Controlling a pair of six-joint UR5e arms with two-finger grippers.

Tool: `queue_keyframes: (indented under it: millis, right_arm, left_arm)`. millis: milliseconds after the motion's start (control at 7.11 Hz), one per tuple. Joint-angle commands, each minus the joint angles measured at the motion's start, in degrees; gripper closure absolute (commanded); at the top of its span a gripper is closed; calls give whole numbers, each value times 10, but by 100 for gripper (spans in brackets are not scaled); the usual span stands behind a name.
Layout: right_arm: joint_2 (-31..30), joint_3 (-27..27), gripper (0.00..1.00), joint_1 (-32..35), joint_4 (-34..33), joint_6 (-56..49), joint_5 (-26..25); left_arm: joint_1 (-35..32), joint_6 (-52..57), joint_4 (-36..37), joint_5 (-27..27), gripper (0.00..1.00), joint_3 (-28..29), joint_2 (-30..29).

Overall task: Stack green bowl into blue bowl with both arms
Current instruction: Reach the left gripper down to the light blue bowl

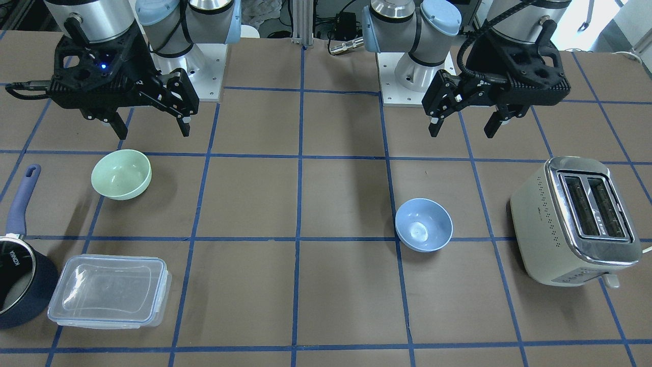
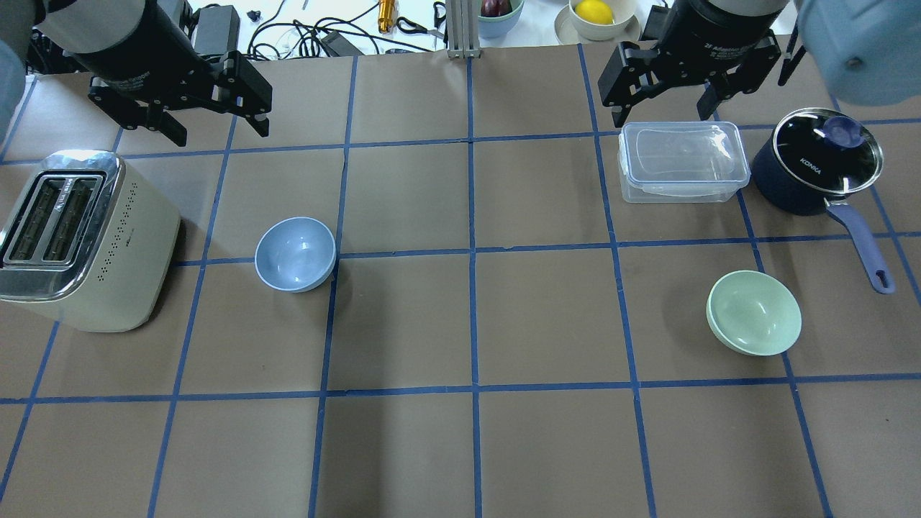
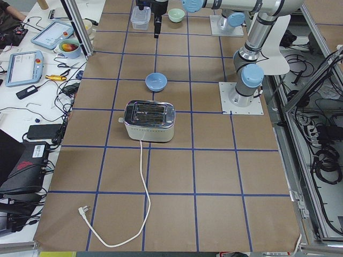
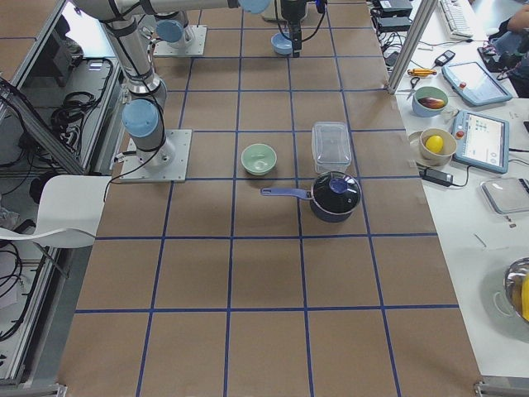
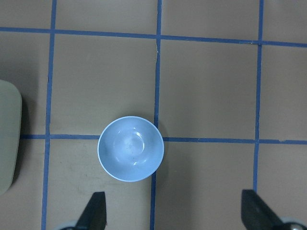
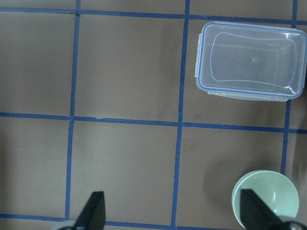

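The pale green bowl (image 1: 121, 174) (image 2: 754, 312) stands upright and empty on the table on my right side; it also shows low right in the right wrist view (image 6: 265, 199). The light blue bowl (image 1: 424, 225) (image 2: 296, 254) stands upright and empty on my left side, centred in the left wrist view (image 5: 130, 148). My right gripper (image 1: 153, 130) (image 2: 665, 115) is open and empty, raised high, back from the green bowl. My left gripper (image 1: 462, 130) (image 2: 216, 129) is open and empty, raised high, back from the blue bowl.
A cream toaster (image 1: 575, 220) (image 2: 75, 241) stands at the far left beside the blue bowl. A clear lidded plastic box (image 1: 109, 290) (image 2: 680, 160) and a dark navy saucepan with a glass lid (image 2: 820, 162) stand beyond the green bowl. Blue tape lines grid the brown table.
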Motion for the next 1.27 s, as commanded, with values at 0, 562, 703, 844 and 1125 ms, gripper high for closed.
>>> queue_keyframes:
  millis: [0, 562, 703, 844, 1125]
  right_arm:
    - [0, 1, 0, 0, 0, 0, 0]
    - [0, 1, 0, 0, 0, -1, 0]
    - [0, 1, 0, 0, 0, -1, 0]
    - [0, 1, 0, 0, 0, -1, 0]
    - [4, 6, 0, -1, 1, -2, -1]
  left_arm:
    - [0, 2, -4, 3, 0, -1, 0]
    - [-14, -5, 66, 9, 0, -109, -17]
    - [-22, -9, 177, 9, 0, -176, -50]
    - [-36, -3, 262, 9, 0, -212, -71]
    - [-44, -14, 304, 10, 0, -237, -125]
